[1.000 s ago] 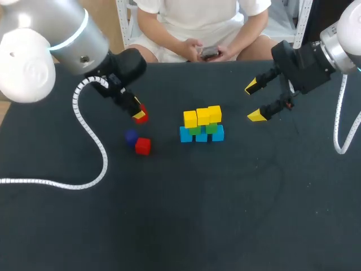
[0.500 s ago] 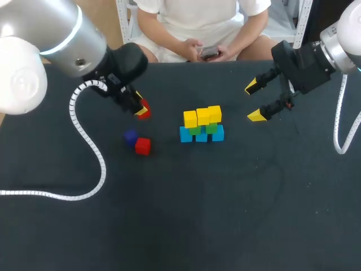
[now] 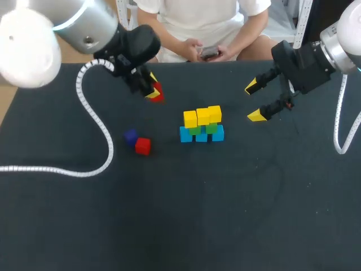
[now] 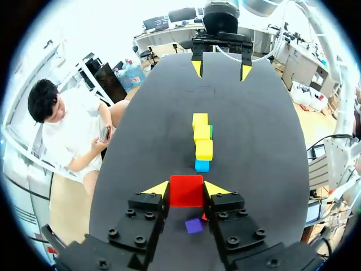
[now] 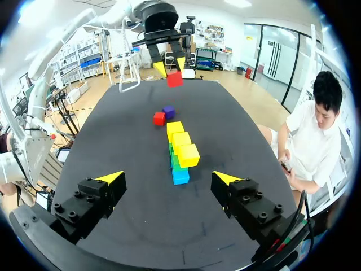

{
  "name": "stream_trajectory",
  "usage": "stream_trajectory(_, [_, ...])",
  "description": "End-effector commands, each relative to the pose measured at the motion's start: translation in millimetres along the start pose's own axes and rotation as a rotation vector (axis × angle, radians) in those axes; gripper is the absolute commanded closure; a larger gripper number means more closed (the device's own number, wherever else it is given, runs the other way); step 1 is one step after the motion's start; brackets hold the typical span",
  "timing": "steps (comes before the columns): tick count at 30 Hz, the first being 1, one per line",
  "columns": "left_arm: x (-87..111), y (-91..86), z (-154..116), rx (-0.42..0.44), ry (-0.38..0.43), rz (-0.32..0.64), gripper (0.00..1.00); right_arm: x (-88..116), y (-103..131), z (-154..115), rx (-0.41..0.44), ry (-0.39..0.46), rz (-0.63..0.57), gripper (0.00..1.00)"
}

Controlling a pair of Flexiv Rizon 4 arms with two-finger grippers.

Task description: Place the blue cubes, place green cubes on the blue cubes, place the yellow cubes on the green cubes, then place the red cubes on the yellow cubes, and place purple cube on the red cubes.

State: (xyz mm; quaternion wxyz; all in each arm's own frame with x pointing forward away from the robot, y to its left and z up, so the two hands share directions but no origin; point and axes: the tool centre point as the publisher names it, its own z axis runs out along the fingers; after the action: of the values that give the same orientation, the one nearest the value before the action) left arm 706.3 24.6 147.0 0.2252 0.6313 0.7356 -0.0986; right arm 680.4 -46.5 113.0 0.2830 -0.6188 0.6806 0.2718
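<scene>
nearest on the black table (image 3: 180, 226) lies the loose red cube (image 3: 142, 146), with the purple cube (image 3: 131, 136) just beside it at its far left corner; whether the two touch cannot be told. a white coiled cable (image 3: 93, 141) runs from the left arm down across the table's left side. a little farther back and to the right stands the stack: the blue cubes (image 3: 201, 136) in a row on the table, the green cubes (image 3: 211, 128) on them, and the yellow cubes (image 3: 203, 116) in a row as the topmost layer. farther back, the right gripper (image 3: 254, 101) hangs to the right of the stack, well apart from it, its jaws spread wide and released. in its wrist view the stack lies ahead of it on the table. farthest back, the left gripper (image 3: 152, 88) sits to the far left of the stack, jaws clenched on the held red cube (image 3: 157, 94) with a yellow tip against each side. the left wrist view shows this cube raised off the table, the purple cube under the gripper and the stack straight ahead.
</scene>
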Motion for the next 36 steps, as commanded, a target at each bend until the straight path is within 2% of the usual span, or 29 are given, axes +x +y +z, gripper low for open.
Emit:
stream_trajectory(1, [-10.6, 4.9, 3, 0.059, 0.023, -0.006, 1.0, 0, 1, 0, 0.003, -0.001, 0.0, 0.0])
stream_trajectory(9, [-21.9, -9.8, 5, 0.101, 0.03, -0.053, 1.0, 0, 1, 0, 0.003, -0.001, 0.0, 0.0])
stream_trajectory(17, [-39.2, -26.2, 1, 0.103, 0.023, -0.028, 1.0, 0, 1, 0, 0.003, -0.001, 0.0, 0.0])
stream_trajectory(28, [-50.5, -32.9, -6, 0.122, -0.019, 0.031, 1.0, 0, 1, 0, 0.003, -0.001, 0.0, 0.0])
stream_trajectory(36, [-52.3, -34.4, -7, 0.111, 0.003, 0.057, 1.0, 0, 1, 0, 0.003, -0.001, 0.0, 0.0])
